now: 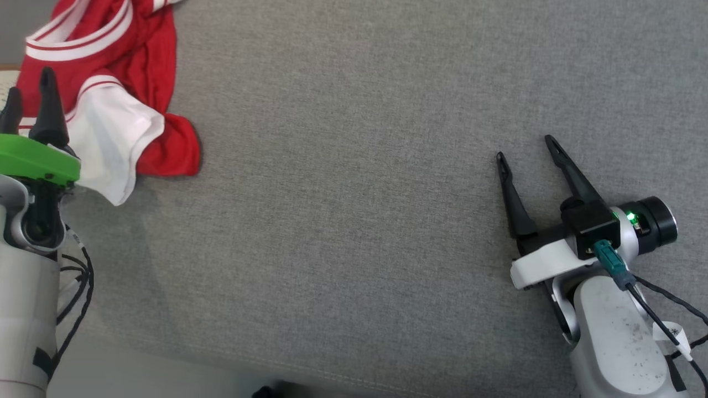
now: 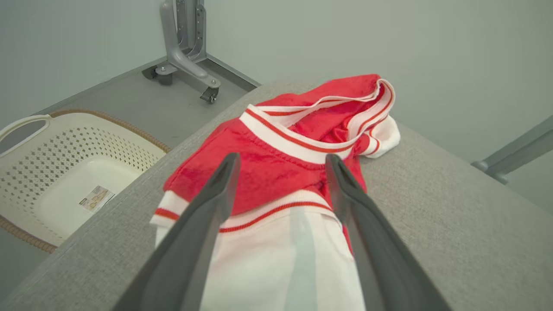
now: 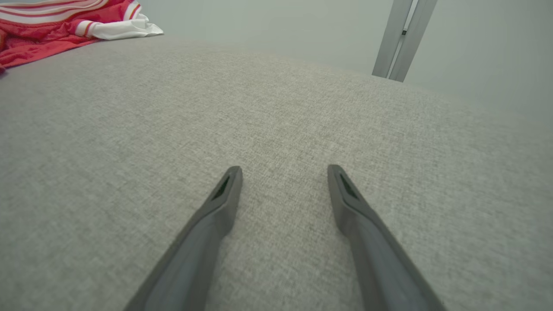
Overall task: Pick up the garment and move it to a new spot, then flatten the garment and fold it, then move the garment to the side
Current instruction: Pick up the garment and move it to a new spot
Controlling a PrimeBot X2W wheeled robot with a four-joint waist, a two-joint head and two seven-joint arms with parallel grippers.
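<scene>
A crumpled red garment (image 1: pixel 116 61) with white striped bands and a white part lies at the far left of the grey table (image 1: pixel 354 193). My left gripper (image 1: pixel 29 91) hovers over its near edge, open, fingers pointing at the cloth. In the left wrist view the garment (image 2: pixel 276 172) lies under and between the two spread fingers, nothing pinched. My right gripper (image 1: pixel 525 148) stands open over bare cloth surface at the right, far from the garment. The right wrist view shows the garment (image 3: pixel 52 26) at the upper left, well beyond the gripper (image 3: pixel 283 172).
A cream perforated laundry basket (image 2: pixel 65 168) stands on the floor beside the table's left edge. A wheeled metal stand (image 2: pixel 185 47) is behind it, and a grey post (image 3: pixel 404 39) rises beyond the table's far side. The table's front edge (image 1: pixel 276 370) runs along the bottom.
</scene>
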